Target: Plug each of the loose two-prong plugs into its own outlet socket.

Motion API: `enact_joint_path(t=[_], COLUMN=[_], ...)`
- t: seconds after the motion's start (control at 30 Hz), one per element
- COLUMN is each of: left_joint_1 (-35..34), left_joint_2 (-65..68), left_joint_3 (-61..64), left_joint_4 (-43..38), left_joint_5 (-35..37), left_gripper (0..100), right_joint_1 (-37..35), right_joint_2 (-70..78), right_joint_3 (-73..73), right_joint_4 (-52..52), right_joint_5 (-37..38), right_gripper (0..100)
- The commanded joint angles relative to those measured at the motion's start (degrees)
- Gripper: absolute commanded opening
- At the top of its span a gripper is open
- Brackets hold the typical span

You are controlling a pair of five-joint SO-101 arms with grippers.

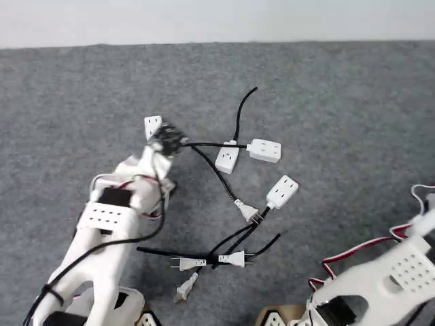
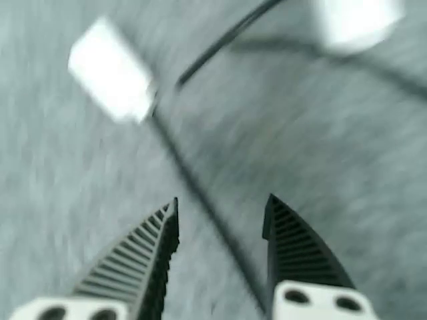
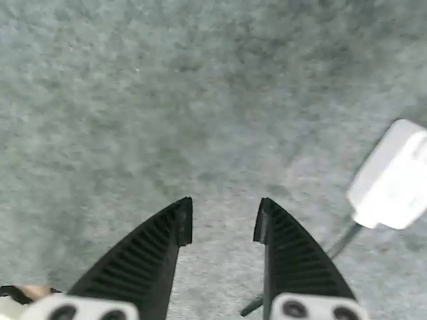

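Several white outlet sockets lie on the grey carpet: one (image 1: 153,125) beside my left gripper (image 1: 168,141), two (image 1: 227,157) (image 1: 265,150) at the centre, one (image 1: 283,191) to the right. Loose two-prong plugs (image 1: 248,212) (image 1: 234,258) (image 1: 187,263) on black cords lie nearer the front. In the left wrist view my left gripper (image 2: 222,213) is open above a black cord (image 2: 200,197), with a socket block (image 2: 110,80) ahead. The right gripper (image 3: 223,220) is open over bare carpet, a white socket (image 3: 393,177) off to its side.
The left arm (image 1: 109,224) stretches in from the front left; the right arm (image 1: 394,272) sits at the front right corner. A fourth plug (image 1: 185,290) lies near the front edge. Black cords (image 1: 217,178) cross the middle. A pale wall (image 1: 217,20) borders the far side.
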Motion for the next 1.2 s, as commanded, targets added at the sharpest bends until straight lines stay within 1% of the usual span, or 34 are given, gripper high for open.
enact_joint_path(t=[0.0, 0.1, 0.17, 0.3, 0.4, 0.53, 0.67, 0.8, 1.03, 1.1, 1.17], left_joint_1=[7.30, 8.79, 9.85, 13.36, 15.82, 18.02, 18.20, 16.97, 17.67, 17.23, 16.97], left_joint_2=[-1.05, 5.80, 11.08, 19.43, 24.97, 33.58, 41.93, 48.70, 54.68, 56.62, 58.73], left_joint_3=[-10.86, -18.15, -21.85, -26.95, -29.76, -33.89, -40.66, -46.46, -56.04, -59.56, -63.43], left_joint_4=[2.29, 3.87, 4.57, 3.87, -0.09, -4.75, -4.57, -4.48, 3.25, 7.30, 13.10], left_joint_5=[9.32, 15.91, 17.32, 16.97, 17.05, 17.05, 17.05, 17.14, 17.05, 17.05, 17.05], left_gripper=[20, 20, 20, 20, 20, 20, 20, 20, 20, 20, 20], right_joint_1=[-2.68, -4.70, -6.11, -8.92, -11.91, -17.54, -22.55, -22.73, -22.90, -22.90, -22.90], right_joint_2=[-0.75, -0.75, -0.84, -0.84, -0.84, -0.84, -1.01, -3.12, -3.65, -3.65, -3.65], right_joint_3=[1.76, 5.36, 7.30, 10.20, 14.33, 23.03, 29.45, 30.77, 31.65, 31.74, 31.74], right_joint_4=[1.54, -0.13, -1.71, -4.79, -7.96, -15.69, -23.34, -24.13, -24.84, -24.75, -24.66], right_joint_5=[-2.20, -3.25, -4.57, -8.53, -12.22, -16.70, -20.04, -20.22, -20.13, -20.04, -19.34], right_gripper=[14.0, 14.0, 14.0, 13.7, 13.6, 13.6, 13.6, 13.6, 13.9, 13.9, 13.9])
